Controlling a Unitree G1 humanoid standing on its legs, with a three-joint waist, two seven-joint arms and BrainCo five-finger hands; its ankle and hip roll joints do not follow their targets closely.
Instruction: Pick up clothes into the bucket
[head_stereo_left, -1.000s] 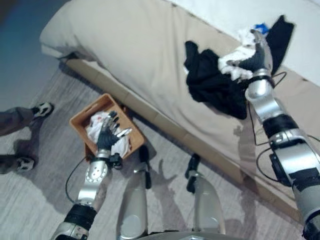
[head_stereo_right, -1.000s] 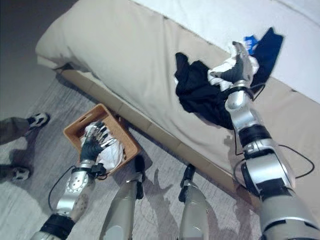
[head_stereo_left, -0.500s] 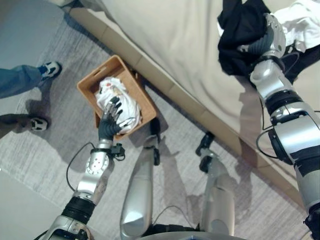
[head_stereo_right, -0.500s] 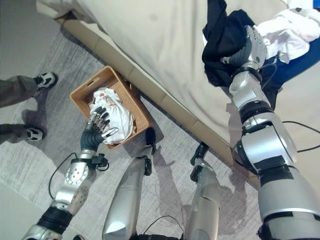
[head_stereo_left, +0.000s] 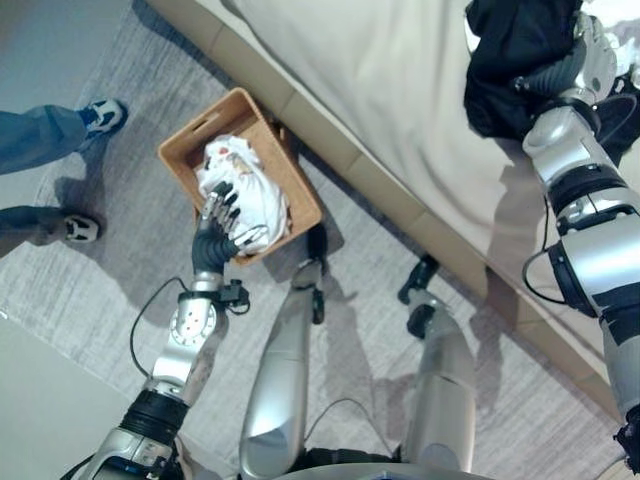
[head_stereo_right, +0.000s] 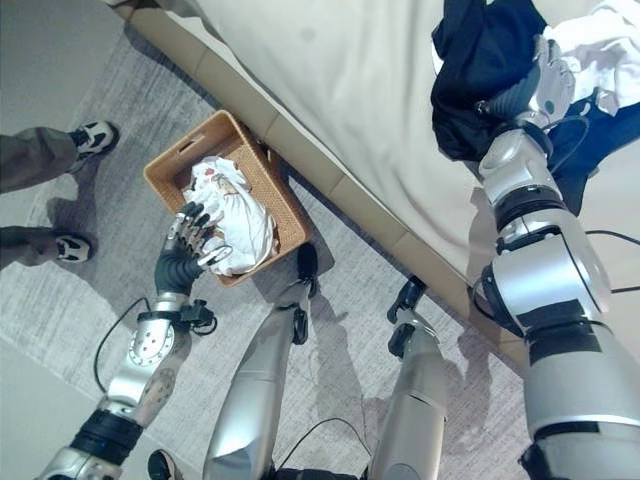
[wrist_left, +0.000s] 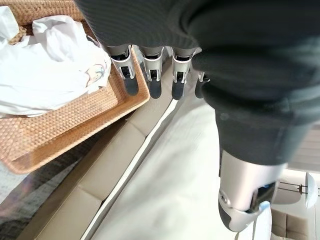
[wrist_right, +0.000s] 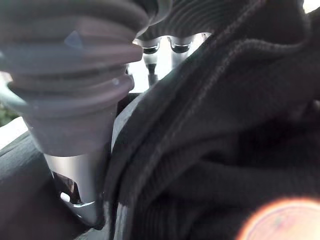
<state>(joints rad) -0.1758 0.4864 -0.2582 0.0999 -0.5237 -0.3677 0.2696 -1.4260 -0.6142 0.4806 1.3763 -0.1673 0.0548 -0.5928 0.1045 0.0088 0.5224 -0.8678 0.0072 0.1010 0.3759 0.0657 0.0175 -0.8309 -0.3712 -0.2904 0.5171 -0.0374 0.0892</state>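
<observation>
Woven brown basket (head_stereo_left: 296, 190) is sitting on the rug beside the bed base, rectangular, w/ white clothes (head_stereo_left: 250, 188) bunched up inside. Black garment (head_stereo_right: 478, 70) is lying crumpled on the beige bedding, w/ a white garment (head_stereo_right: 600, 40) lying just beside it.

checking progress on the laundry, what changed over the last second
The camera tilted down, so the whole scene shifted. The right hand left the white clothes on the bed and came against the black garment; its grip cannot be seen. The left hand stays open over the wicker basket, which still holds the white garment. A person's shoes remain beside it.
</observation>
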